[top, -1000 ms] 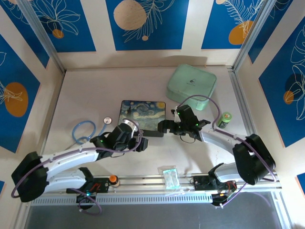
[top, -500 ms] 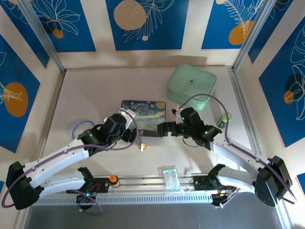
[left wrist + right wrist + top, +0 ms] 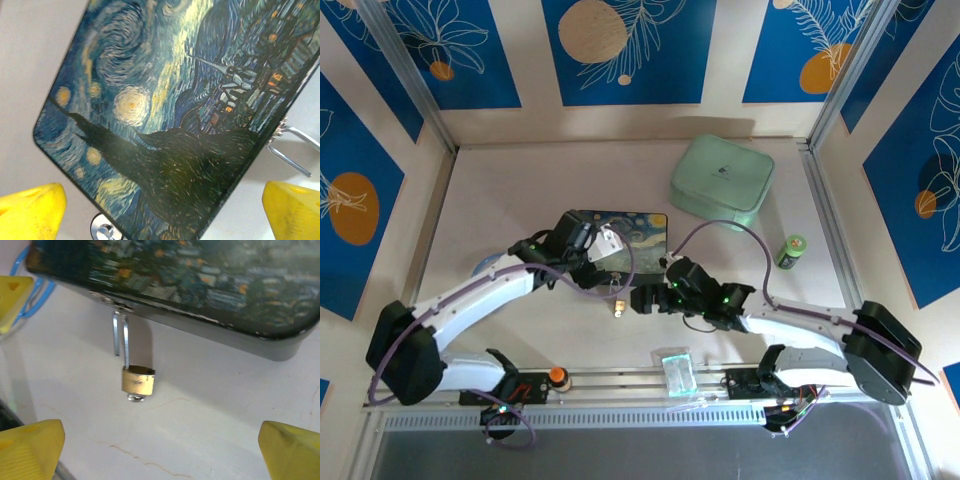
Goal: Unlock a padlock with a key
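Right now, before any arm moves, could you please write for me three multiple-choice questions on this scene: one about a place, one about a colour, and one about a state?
1. Where is the padlock?
A. hooked through the hasp, at the near edge of the painted box
B. on top of the box
C. lifted off the table

2. What colour is the padlock's body?
A. green
B. brass-gold
C. blue

3. What is the state of the right end effector?
A. shut on the padlock
B. shut on the box
C. open, holding nothing

Answers:
1 A: the right wrist view shows it hooked through the hasp just below the box's edge.
2 B: its body shines brass-gold.
3 C: its yellow fingers stand far apart with bare table between them.
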{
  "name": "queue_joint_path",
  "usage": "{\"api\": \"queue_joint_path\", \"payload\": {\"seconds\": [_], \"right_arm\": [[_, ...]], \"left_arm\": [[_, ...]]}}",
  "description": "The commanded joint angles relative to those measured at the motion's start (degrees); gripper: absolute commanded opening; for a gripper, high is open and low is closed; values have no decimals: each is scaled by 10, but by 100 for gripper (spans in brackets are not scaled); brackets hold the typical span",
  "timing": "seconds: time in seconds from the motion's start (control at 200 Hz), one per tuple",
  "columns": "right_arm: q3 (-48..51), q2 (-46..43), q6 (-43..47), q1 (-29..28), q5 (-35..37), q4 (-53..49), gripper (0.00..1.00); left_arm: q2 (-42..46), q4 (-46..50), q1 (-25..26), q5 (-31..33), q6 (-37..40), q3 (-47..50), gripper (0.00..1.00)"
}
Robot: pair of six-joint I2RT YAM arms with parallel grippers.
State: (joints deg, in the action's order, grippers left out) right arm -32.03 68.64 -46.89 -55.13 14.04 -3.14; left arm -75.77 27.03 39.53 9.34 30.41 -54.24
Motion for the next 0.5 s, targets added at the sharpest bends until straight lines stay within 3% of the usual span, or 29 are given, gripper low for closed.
{"api": "queue_joint_path", "payload": {"seconds": [0.0, 0.145, 0.3, 0.495], "right_arm": [[2, 27, -35, -12, 16, 49, 100], [-8, 69, -60, -32, 29, 73, 95], [-29, 122, -83, -53, 38, 91, 86], [-59, 190, -99, -67, 56, 112, 77]], "left_arm": [[-35, 6, -9, -26, 61, -15, 99], [-77, -15, -9, 47, 58, -14, 98], [-73, -40, -9, 29, 52, 4, 97], [-93, -53, -9, 20, 23, 19, 88]]}}
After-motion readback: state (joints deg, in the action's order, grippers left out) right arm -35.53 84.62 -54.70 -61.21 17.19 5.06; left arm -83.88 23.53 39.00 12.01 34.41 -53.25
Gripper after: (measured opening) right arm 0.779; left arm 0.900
